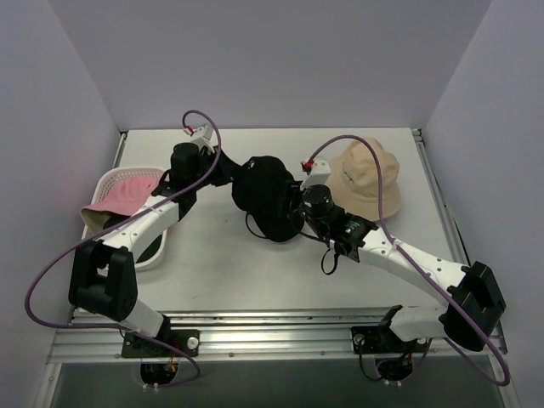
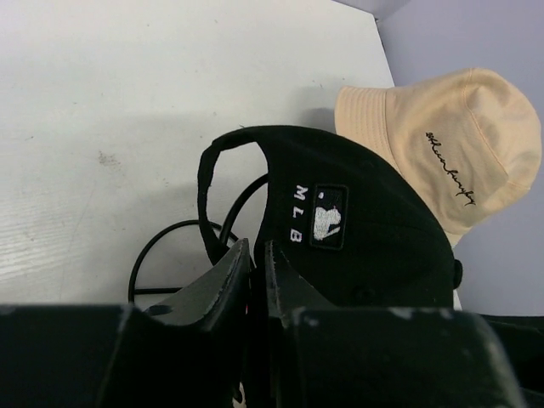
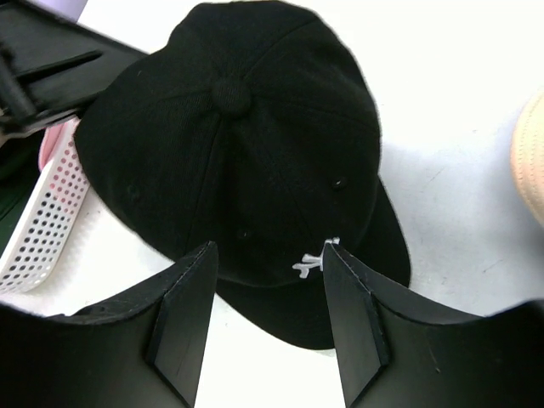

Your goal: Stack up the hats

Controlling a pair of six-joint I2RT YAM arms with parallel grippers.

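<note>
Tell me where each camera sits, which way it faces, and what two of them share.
Top external: above and behind the arms, looking down on the table; both arms show.
Left wrist: on the left arm, facing the black cap's back and beige hat; its close-set fingers show.
Right wrist: on the right arm, looking down on the cap's crown; its spread fingers show.
Shared: all three see the black cap.
</note>
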